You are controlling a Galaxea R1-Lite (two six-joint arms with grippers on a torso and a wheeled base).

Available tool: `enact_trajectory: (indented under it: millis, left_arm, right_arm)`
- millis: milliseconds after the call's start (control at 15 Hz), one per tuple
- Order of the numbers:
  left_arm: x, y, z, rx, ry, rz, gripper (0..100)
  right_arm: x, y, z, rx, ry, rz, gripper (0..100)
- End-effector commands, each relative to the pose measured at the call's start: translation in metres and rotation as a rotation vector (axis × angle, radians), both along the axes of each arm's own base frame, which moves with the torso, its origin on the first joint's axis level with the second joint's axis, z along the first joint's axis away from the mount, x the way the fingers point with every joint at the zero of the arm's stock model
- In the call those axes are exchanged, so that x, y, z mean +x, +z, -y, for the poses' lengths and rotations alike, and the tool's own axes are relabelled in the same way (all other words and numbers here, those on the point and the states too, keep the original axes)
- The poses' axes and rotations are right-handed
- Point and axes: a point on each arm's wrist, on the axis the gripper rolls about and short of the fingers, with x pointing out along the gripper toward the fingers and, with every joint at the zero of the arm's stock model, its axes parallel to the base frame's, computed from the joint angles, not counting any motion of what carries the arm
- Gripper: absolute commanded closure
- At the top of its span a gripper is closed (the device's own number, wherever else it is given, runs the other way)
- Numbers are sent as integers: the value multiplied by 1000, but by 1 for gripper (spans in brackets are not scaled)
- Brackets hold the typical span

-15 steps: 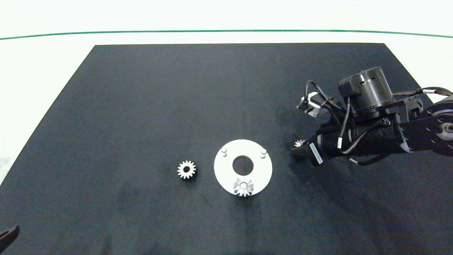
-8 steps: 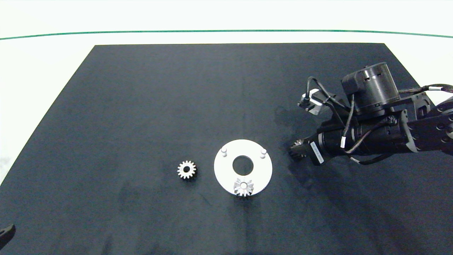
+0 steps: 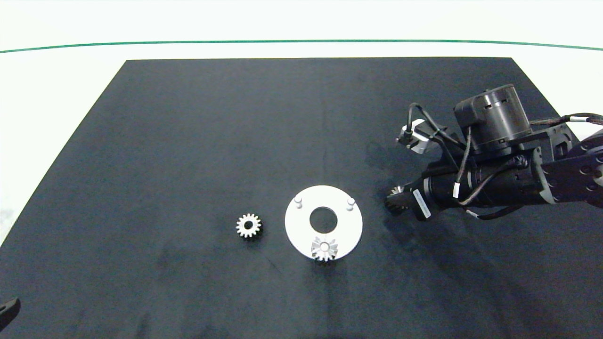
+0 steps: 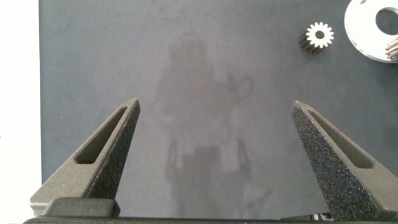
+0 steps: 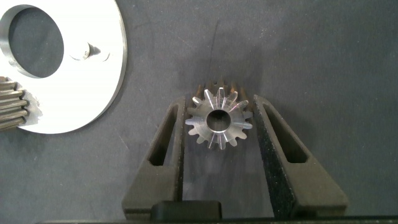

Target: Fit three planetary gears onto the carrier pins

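Your right claw sits low over the dark matte surface, just off the 3 o'clock edge of the flat white round carrier disc, and the right wrist view shows its two grey fingers narrowed onto a small silver spur gear with pointed teeth and a dark bore; both fingers look to be touching the tooth tips, so you appear to have it gripped, though whether it is off the surface yet cannot be told. One identical silver gear already sits on the pin at the disc's 6 o'clock. The two short pale pegs at 10 o'clock and 2 o'clock stand bare. The third silver gear lies flat on the surface, just off the disc's 9 o'clock side and apart from it. Your left claw is parked with fingers spread wide and nothing between them, at the 8 o'clock corner of the surface. You are, by my reading, at the pick-up of the second gear. Next you will need to raise it, carry it toward the nearer 2 o'clock peg, line the bore up squarely over the peg top, and lower it straight; a tilted gear is likely to jam on the peg.
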Motion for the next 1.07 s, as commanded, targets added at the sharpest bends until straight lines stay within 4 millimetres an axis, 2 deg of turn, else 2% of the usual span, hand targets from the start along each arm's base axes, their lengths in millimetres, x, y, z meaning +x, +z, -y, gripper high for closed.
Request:
enact_trajectory:
  millis: [67, 1067]
  left_arm:
    - [1, -1, 0, 1, -2, -9, 0]
    - [1, -1, 0, 1, -2, -9, 0]
  right_arm:
    - [1, -2, 0, -5, 1, -4, 0]
    - [3, -5, -1, -7, -3, -12, 2]
